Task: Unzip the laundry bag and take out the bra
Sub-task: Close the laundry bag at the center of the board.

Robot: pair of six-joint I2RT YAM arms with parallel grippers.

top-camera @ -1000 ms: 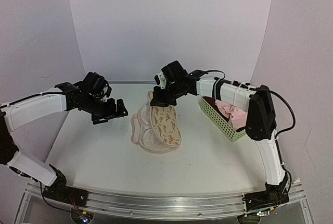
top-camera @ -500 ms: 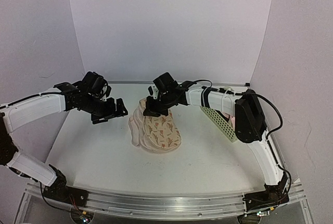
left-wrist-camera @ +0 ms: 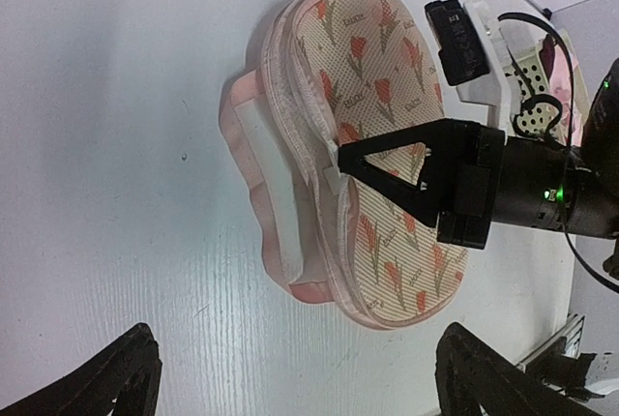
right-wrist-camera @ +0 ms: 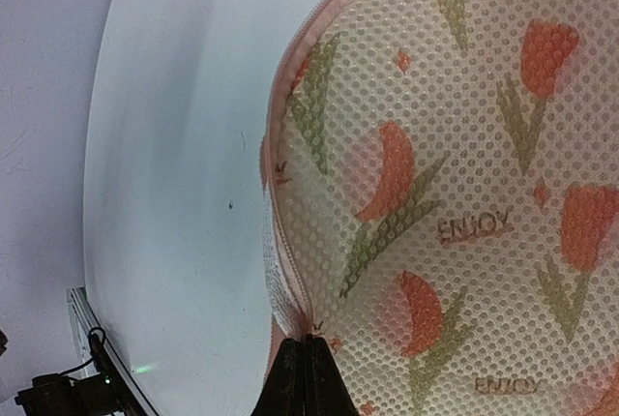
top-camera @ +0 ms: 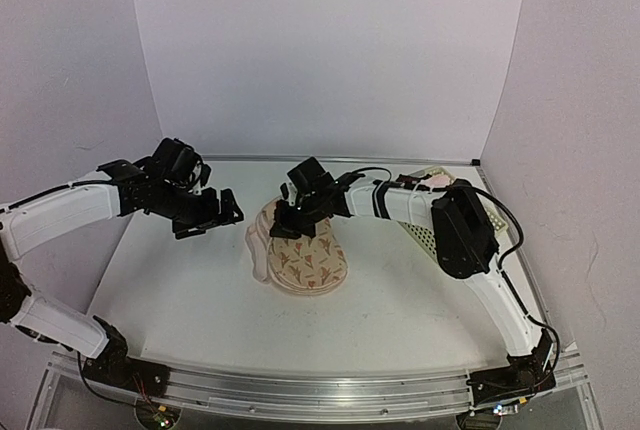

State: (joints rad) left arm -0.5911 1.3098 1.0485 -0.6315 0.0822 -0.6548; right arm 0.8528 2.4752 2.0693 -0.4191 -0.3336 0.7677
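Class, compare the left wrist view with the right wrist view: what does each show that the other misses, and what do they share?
Only the left wrist view: nearly the whole oval of the laundry bag with its pale rim layers, the right gripper seen from outside, the basket, and the left gripper open. Only the right wrist view: the bag's dotted mesh up close, with the right gripper shut at its zip edge. Both: the tulip-printed top and the white table.
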